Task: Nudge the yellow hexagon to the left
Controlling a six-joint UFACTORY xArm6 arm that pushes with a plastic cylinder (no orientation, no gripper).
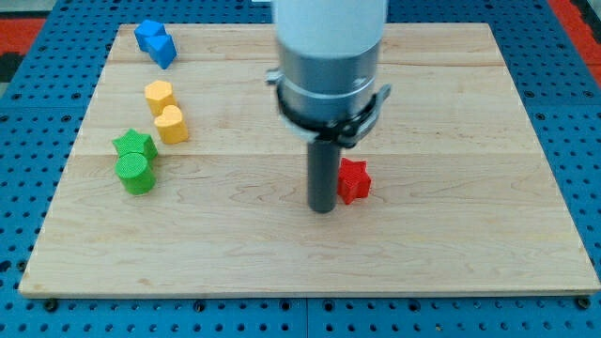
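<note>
Camera view: my tip (323, 208) beside red star (354, 180), yellow hexagon (160, 96) well apart

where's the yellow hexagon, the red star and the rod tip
yellow hexagon (160, 95), camera view, on its top face
red star (355, 178), camera view, on its top face
my tip (323, 208), camera view, the rod's very bottom end

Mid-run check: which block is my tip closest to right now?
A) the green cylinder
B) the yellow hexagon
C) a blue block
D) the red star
D: my tip stands just at the left side of the red star near the board's middle, while the yellow hexagon, green cylinder and blue blocks all sit far off toward the view's left.
</note>
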